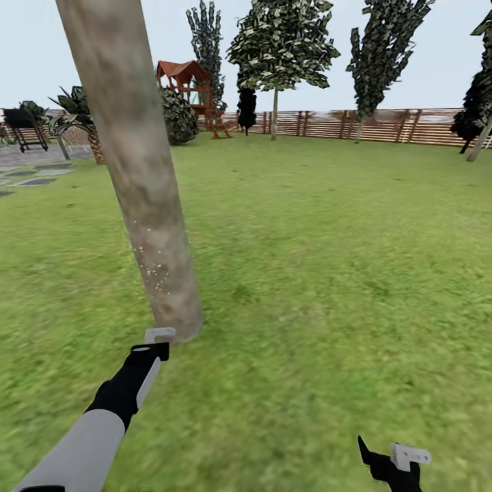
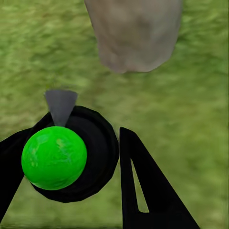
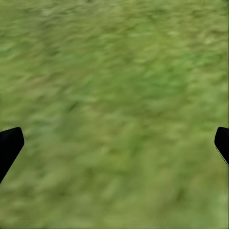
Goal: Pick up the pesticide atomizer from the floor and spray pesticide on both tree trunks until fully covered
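Pesticide atomizer (image 2: 55, 155) pinched in left tool (image 1: 158, 339), aimed at tree trunk (image 1: 137, 171) just ahead; spraying step; right tool (image 3: 114, 143) spread wide. Needed next: more spray higher up.

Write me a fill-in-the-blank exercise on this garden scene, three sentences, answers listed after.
1. The pesticide atomizer sits between the fingers of the ____ gripper.
2. The atomizer's nozzle points at the base of the tree trunk, which stands on the green ____.
3. The right gripper hangs over grass with its fingers spread and holds ____.

Missing words: left; lawn; nothing
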Available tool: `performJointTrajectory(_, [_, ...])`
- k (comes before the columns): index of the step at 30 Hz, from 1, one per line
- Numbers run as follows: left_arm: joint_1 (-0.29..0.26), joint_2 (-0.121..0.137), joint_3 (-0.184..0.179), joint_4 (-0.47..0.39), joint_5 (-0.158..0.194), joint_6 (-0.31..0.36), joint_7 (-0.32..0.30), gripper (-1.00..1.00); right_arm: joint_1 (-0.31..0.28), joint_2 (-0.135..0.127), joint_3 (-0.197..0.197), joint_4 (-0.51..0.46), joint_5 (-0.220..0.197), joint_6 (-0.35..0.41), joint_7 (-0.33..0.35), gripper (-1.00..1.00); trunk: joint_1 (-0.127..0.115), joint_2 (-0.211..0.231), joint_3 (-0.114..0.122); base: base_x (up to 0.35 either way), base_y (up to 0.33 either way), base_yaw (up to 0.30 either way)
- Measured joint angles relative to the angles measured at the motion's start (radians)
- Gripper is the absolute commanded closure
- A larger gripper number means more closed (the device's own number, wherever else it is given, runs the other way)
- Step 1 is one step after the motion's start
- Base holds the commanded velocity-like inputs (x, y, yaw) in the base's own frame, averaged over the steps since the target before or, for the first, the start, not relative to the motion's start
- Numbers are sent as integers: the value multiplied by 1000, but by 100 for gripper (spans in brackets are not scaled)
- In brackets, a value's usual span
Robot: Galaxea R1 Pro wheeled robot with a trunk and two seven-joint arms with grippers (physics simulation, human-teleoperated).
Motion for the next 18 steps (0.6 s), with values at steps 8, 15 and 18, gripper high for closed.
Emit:
performJointTrajectory(8, [0, 2, 2, 0, -1, 4, 19, 100, 0, 0, 0, 0, 0, 0, 0, -100, 0, 0, 0, 118, -276, 96])
performJointTrajectory(15, [-1, 1, 1, 0, -2, 15, 18, 100, 0, 0, 1, 0, 0, 0, 0, -100, 0, 0, 0, 140, -276, 206])
performJointTrajectory(18, [-1, 2, 1, 0, -2, 15, 18, 100, 0, 0, 1, 0, 0, 0, 0, -100, 0, 0, 0, 140, -276, 276])
